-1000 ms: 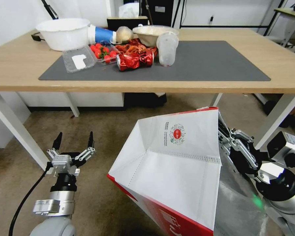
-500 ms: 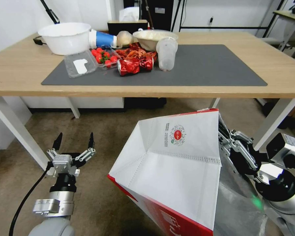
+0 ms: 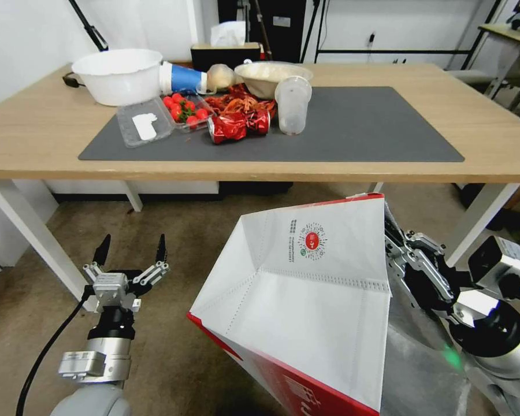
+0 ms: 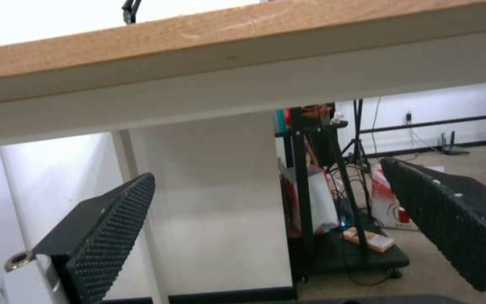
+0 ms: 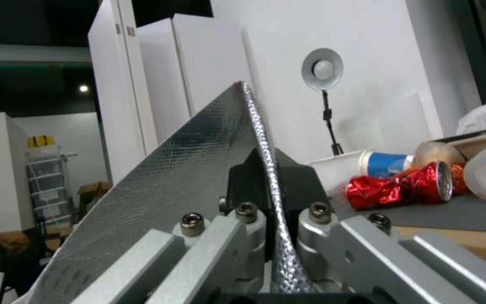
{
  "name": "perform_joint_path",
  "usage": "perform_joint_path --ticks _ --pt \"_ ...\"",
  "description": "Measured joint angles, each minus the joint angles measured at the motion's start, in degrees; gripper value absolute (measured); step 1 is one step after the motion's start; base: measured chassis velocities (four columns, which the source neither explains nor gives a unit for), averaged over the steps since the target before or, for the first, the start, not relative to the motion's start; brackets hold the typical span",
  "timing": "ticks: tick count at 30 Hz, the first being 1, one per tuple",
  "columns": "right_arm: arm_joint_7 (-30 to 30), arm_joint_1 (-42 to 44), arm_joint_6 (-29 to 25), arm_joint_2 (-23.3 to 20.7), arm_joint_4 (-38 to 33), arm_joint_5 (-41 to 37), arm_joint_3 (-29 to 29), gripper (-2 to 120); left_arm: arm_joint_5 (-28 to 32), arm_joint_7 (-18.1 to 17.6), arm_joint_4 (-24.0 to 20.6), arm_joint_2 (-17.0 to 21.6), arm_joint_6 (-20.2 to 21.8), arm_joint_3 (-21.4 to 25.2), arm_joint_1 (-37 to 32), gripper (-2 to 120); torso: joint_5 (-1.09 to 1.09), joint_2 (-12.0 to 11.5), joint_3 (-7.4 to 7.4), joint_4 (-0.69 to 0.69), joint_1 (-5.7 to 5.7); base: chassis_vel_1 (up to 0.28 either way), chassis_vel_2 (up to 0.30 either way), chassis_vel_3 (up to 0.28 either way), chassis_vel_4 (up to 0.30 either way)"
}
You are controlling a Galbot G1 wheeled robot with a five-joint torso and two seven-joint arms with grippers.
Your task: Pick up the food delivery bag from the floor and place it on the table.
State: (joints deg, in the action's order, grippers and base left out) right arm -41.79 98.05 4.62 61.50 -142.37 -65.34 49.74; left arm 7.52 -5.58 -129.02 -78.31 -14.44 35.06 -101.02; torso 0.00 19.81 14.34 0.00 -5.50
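While clamped, boxy paper food delivery bag (image 3: 306, 300), foil-lined

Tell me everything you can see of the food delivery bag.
The food delivery bag is a large boxy paper bag, white panels with red edging, a small round red logo and perforated fold lines. Its lining is silver embossed foil. It hangs tilted in front of the table, below the tabletop's near edge. The right gripper is shut on its rim, fingers pinching the foil edge. The left gripper stands apart, open.
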Motion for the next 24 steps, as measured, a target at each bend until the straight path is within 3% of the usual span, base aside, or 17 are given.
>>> perform_joint_path --ticks 24 --pt "-0.8 0.2 0.3 0.5 0.1 0.0 -0.1 0 0.0 0.7 -0.4 -0.2 -0.2 -0.1 -0.1 100 0.0 5.2 3.49 0.0 -1.7 0.0 0.0 0.0 0.0"
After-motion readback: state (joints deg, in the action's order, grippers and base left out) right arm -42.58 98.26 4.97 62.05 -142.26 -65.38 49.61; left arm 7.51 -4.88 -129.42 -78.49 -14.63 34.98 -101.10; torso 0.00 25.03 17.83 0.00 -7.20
